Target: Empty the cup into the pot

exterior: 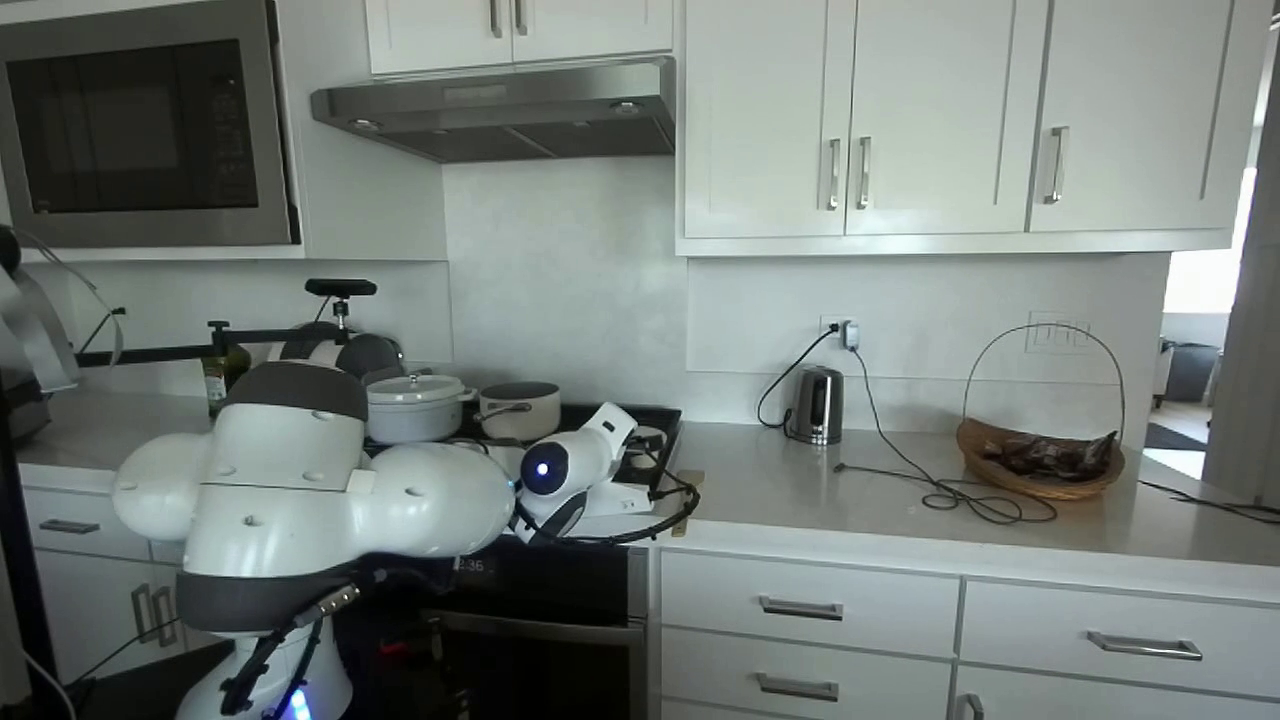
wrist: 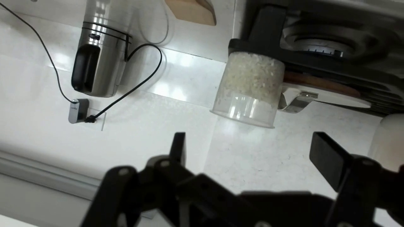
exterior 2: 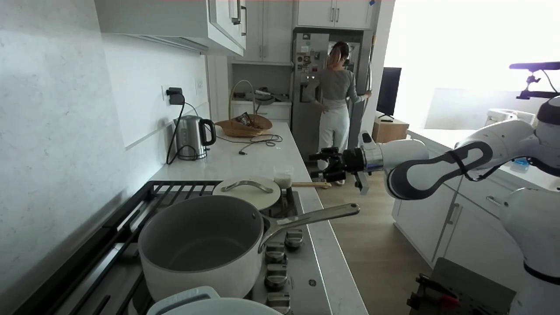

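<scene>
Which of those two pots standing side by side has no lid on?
The cream round saucepan with the long metal handle: you can see right down into its grey inside. The pale blue-grey round pot beside it has a pale lid on.

I see the pot (exterior 2: 203,245) on the stove (exterior 2: 302,280), handle (exterior 2: 317,216) over its front edge, cup (exterior 2: 283,177) by its far front corner; gripper (exterior 2: 313,166) nearby, jaws apart.

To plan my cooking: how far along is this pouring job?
Done: nothing visible; the clear, round, seemingly plastic cup holds whitish grains. In hand: nothing; the black end effector stands open, apart from it. Left, probably: grasp, then tip it into the round, cream, metal-handled pot; no grains show inside.
</scene>
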{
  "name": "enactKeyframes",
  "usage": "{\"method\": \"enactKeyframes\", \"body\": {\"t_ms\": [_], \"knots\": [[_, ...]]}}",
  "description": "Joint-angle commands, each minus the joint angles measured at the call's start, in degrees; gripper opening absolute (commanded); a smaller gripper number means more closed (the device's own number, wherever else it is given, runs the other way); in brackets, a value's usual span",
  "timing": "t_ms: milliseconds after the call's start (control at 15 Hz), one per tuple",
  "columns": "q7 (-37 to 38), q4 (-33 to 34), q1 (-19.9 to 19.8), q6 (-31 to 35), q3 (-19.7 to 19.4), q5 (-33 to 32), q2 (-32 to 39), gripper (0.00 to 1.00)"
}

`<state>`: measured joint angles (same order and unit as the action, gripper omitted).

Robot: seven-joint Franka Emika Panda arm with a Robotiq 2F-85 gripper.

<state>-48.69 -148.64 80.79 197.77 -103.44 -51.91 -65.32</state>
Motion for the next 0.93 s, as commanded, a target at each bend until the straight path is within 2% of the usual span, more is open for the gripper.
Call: {"method": "enactKeyframes", "body": {"t_ms": [0,333,867], "knots": [[-2.35,2.29,4.75,0.10,-1.68,-1.04,-3.44,1.00],[-2.22,5.95,10.78,-0.85,-2.14,-1.65,-6.81,1.00],[-2.14,11.07,14.66,-2.65,-2.76,-2.39,-10.69,1.00]]}}
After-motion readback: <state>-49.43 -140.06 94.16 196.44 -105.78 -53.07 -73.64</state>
